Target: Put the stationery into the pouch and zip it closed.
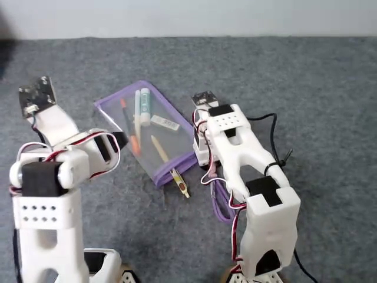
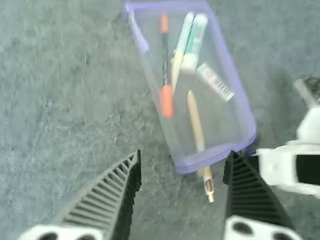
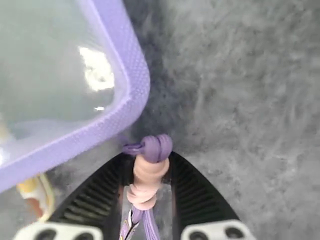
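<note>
A clear pouch with purple trim [image 1: 147, 132] lies on the grey carpet, holding an orange pen [image 2: 165, 80], green-and-white markers [image 2: 190, 42], a white eraser [image 2: 216, 82] and a pencil [image 2: 196, 125]. The pencil's end [image 1: 179, 183] pokes out of the pouch's near edge. My right gripper [image 3: 146, 170] sits at the pouch's corner [image 3: 131, 75], shut on the zip pull cord with its pink bead [image 3: 146, 175]. My left gripper [image 2: 182, 172] hangs open above the carpet, just short of the pouch's near edge.
Grey carpet reaches back to a white wall, with bare room to the far right and far left. A purple cord loop [image 1: 219, 203] and black cable [image 1: 268, 127] lie beside the right arm.
</note>
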